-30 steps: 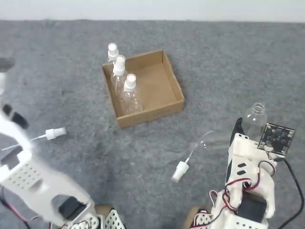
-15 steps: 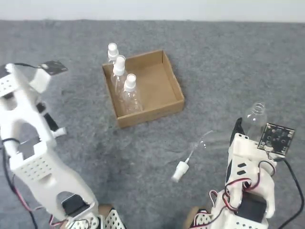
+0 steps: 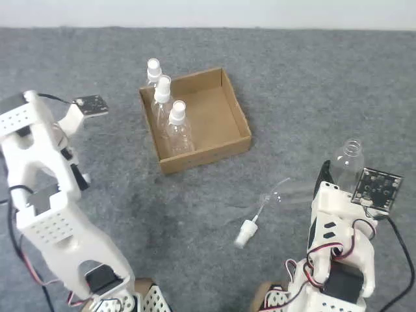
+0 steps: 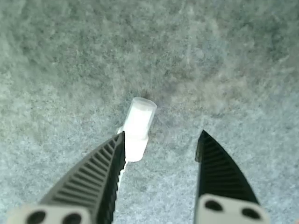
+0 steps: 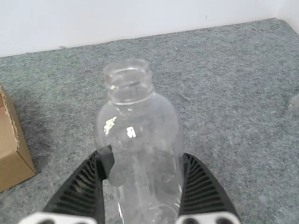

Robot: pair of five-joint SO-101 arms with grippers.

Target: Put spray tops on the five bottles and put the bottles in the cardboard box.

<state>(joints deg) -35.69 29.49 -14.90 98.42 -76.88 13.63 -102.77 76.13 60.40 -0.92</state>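
High view: we see capped bottles [image 3: 177, 127] standing in the cardboard box [image 3: 239, 123], with a loose spray top [image 3: 247, 232] lying near it
Left wrist view: our left gripper [image 4: 162, 136] is spread wide, a second spray top [image 4: 138, 128] just beside one finger
Right wrist view: our right gripper [image 5: 145, 156] clamps the uncapped bottle [image 5: 138, 126], which stands upright

You have a mottled grey surface [image 3: 325, 84] throughout. The cardboard box [image 3: 239, 123] is plain brown. The three bottles [image 3: 181, 138] in it are clear, and their caps [image 3: 177, 110] are white. The uncapped bottle [image 5: 140, 135] is colourless and transparent. Both loose spray tops [image 3: 247, 232] are white, and the nearer one has a clear tube. The left hand [image 4: 163, 133] and right hand [image 5: 144, 154] have black ribbed fingers. The arms [image 3: 45, 221] are white with black parts, and their wiring [image 3: 313, 265] is red and black.
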